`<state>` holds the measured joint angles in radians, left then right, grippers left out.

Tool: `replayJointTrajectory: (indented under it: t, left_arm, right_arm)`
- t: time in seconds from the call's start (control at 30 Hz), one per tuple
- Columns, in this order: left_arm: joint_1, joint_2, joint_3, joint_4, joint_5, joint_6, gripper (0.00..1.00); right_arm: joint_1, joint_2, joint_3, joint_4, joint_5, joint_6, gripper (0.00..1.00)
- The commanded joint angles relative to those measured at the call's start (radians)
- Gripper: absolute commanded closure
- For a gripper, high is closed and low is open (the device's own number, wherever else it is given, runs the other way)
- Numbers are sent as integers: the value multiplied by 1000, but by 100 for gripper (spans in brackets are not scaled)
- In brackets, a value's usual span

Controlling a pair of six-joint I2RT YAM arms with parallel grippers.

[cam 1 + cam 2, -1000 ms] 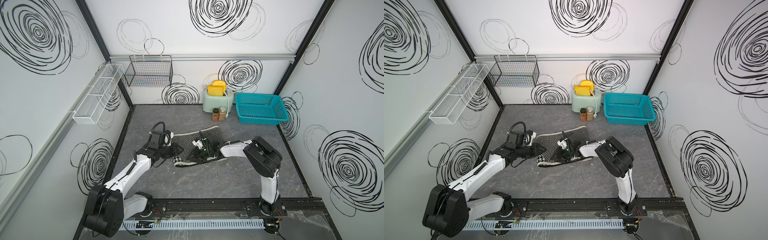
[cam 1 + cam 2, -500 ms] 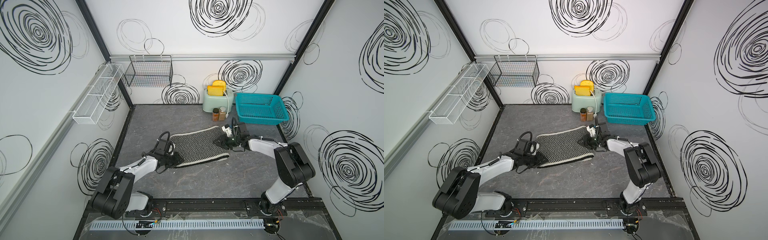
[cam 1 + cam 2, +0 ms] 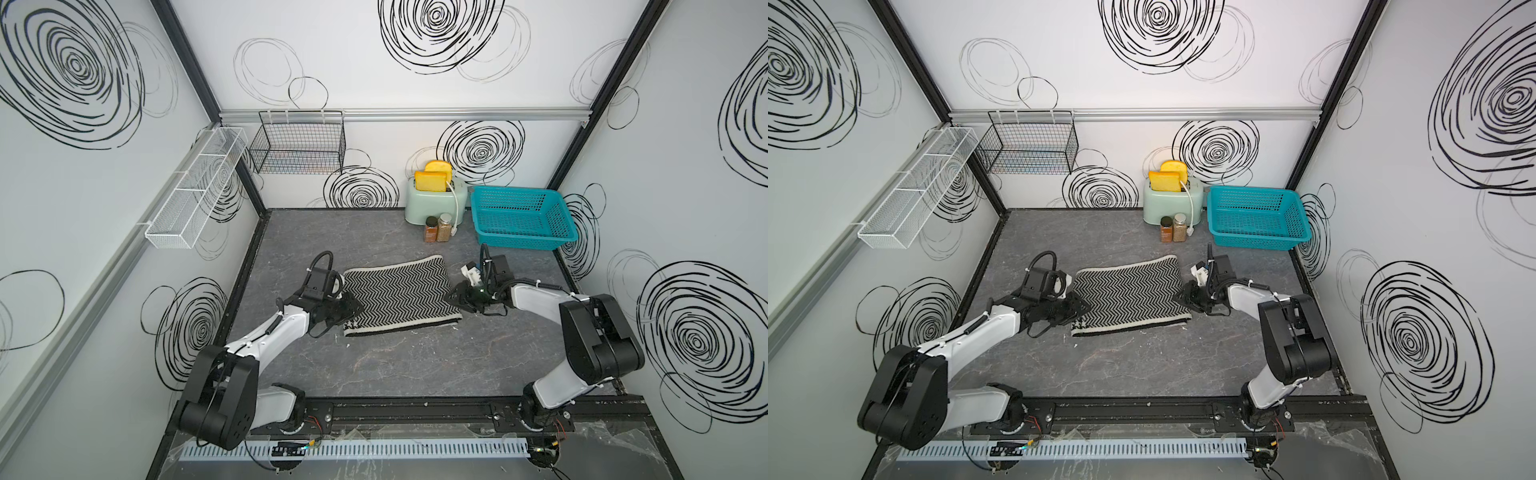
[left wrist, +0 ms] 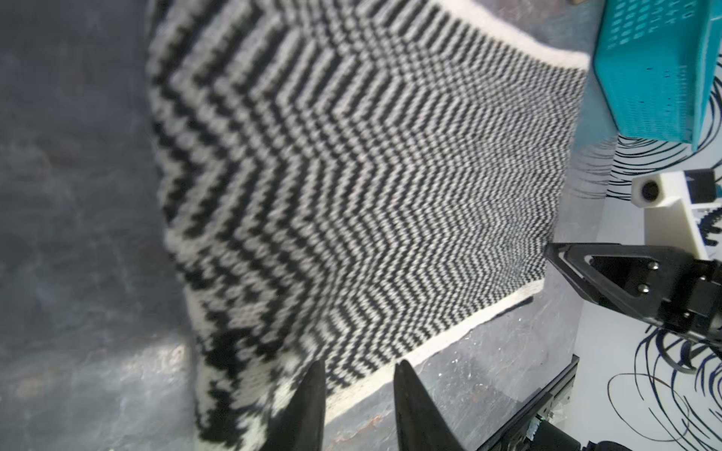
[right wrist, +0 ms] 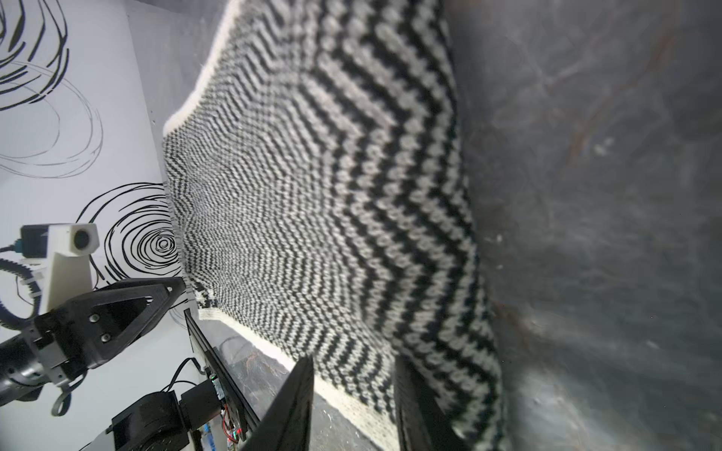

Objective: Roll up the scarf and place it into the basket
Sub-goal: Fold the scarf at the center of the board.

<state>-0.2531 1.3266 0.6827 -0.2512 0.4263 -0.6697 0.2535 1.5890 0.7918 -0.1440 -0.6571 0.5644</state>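
White swirl-marked walls (image 3: 374, 95), grey floor (image 3: 395, 365) (marbled)

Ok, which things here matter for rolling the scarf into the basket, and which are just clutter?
In the job: scarf, teal basket, left gripper, right gripper.
Lying about: toaster, toast slices, two spice jars, black wire basket, white mesh rack.

Left arm (image 3: 272, 332): stretched low and forward, wrist near the tabletop.
Left hand (image 3: 358, 309): pointing inward; fingers (image 4: 308, 406) a narrow gap apart.
Right arm (image 3: 536, 297): elbow raised, forearm low, reaching inward.
Right hand (image 3: 451, 297): facing the left hand; fingers (image 5: 293, 406) likewise parted.
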Motion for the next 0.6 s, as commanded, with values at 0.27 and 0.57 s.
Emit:
replayJointTrajectory:
  t: [0.27, 0.57]
  left_arm:
    - [112, 192, -57, 97, -2, 106, 69]
    - [2, 105, 154, -85, -110, 159, 67]
  right_arm:
    - [17, 18, -134, 6, -9, -47, 63]
    - [9, -64, 46, -186, 48, -104, 59]
